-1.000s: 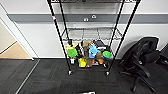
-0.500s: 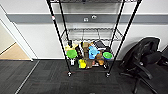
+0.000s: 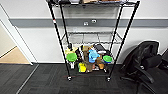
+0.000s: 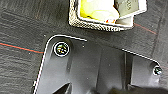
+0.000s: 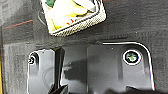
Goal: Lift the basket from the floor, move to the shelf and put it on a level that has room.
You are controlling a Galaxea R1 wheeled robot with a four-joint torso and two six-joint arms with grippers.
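Note:
The basket (image 4: 95, 25) stands on the dark carpet floor (image 4: 20, 27), with beige woven sides and a pale lining holding yellow and white items. The right wrist view shows the same basket (image 5: 82, 23) on the floor (image 5: 140, 22), beyond the robot's dark plate. In the head view the shelf (image 3: 58, 37), a tall black wire rack on casters, stands straight ahead against the wall. Its middle level (image 3: 92, 41) is bare mesh. The top tier (image 3: 92, 3) carries things, and the lowest tier is packed with colourful items (image 3: 87, 60).
A black office chair (image 3: 147, 62) stands right of the rack. At the left a doorway opens onto a tan floor (image 3: 12, 56). Dark carpet (image 3: 50, 82) lies between me and the rack. Red lines (image 4: 17, 46) cross the carpet.
The whole head picture has shifted a little: the rack now sits slightly lower and larger, so the camera has moved nearer. Nothing on the rack has moved.

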